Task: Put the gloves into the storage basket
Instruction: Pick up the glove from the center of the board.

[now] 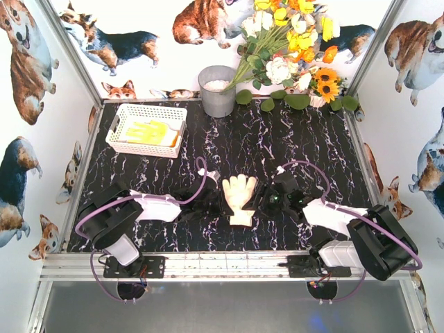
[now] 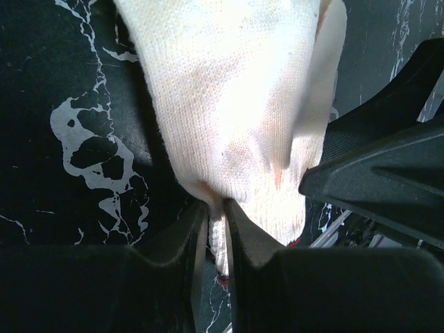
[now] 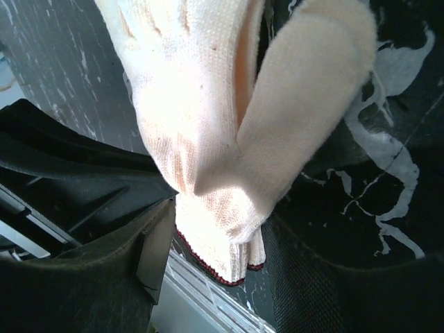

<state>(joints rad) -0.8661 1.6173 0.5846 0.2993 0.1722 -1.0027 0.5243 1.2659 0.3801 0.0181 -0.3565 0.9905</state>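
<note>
The cream glove lies centre-near, its edge pinched tight in the left gripper, while the right gripper flanks its cuff, grip unclear.

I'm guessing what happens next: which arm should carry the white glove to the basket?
Left. The left gripper is pinched shut on the cream glove, and the storage basket lies far left, nearer that arm.
</note>
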